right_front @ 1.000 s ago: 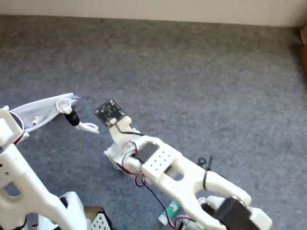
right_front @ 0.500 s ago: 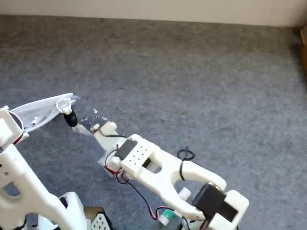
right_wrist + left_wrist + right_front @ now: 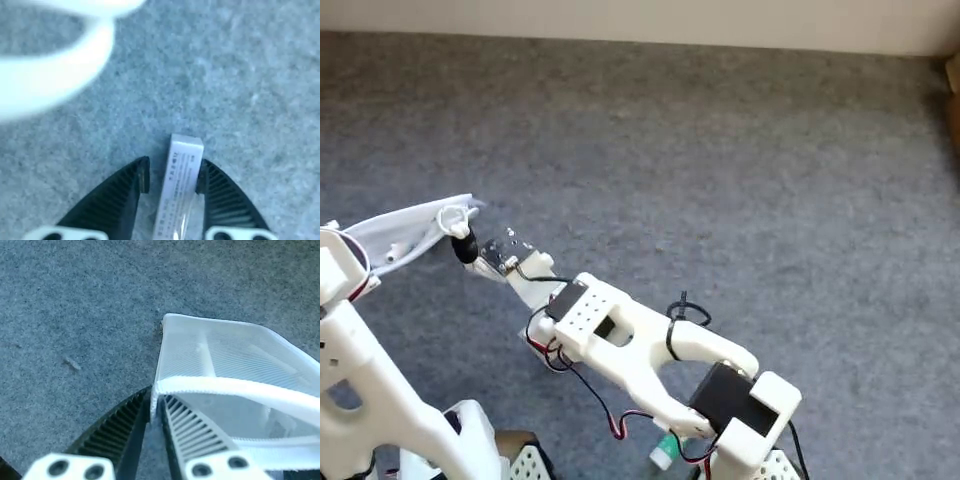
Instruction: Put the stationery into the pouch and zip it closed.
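From where I stand, the left gripper (image 3: 155, 400) has its jaws pinched tight on the rim of the white mesh fabric pouch (image 3: 225, 360). It holds the pouch out over the grey carpeted table (image 3: 720, 150) at about 9 o'clock. The pouch's free end carries a white ring (image 3: 450, 216).

Just off that end, toward 4 o'clock from the ring, sits the right gripper (image 3: 172, 172). Its jaws are partly open and closing on a slim white printed stick (image 3: 182, 160), a piece of stationery in a clear wrapper that pokes out past the fingertips toward the pouch.

The stick has yet to be gripped and lifted, and I can't tell how far the mouth gapes.

- **Missing the mouth:** the stick may strike the rim band or the ring instead of the opening. That would push the soft mesh aside.
- **Losing the pouch:** the left jaws hold only a thin edge, so a firm shove could drag the pouch out of the pinch or fold it shut.
- **Dropping the stick:** the wrapper looks slick. If the stick catches on the mesh, it may twist in the jaws and fall onto the carpet short of the pouch.
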You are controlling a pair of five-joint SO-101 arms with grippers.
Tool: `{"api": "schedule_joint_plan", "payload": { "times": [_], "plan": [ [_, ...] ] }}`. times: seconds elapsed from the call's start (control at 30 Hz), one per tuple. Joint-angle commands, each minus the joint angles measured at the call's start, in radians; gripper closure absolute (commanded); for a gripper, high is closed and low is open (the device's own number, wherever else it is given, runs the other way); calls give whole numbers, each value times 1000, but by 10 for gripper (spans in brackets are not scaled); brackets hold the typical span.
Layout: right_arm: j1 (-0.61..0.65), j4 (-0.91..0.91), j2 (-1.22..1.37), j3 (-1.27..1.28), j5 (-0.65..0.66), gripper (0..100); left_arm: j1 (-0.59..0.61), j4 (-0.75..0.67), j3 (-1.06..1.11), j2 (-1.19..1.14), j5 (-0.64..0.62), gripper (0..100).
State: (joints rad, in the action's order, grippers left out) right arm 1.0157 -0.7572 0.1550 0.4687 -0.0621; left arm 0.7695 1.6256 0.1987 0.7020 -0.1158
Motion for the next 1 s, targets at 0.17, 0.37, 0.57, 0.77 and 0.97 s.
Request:
{"api": "schedule_joint_plan", "payload": {
  "times": [0.17, 0.37, 0.57, 0.77, 0.97],
  "plan": [
    [-12, -4, 2, -39, 0, 994, 15, -14, -4, 5, -11, 989],
    [-10, -96, -2, -45, 0, 994, 15, -14, -4, 5, -11, 989],
    [-22, -130, -67, -97, 0, 994, 15, -14, -4, 5, -11, 989],
    [-94, -128, -166, -96, 0, 994, 13, -14, -5, 5, -11, 989],
    [-208, -124, -185, -104, 0, 994, -90, -14, -5, 7, -9, 989]
  ]
}}
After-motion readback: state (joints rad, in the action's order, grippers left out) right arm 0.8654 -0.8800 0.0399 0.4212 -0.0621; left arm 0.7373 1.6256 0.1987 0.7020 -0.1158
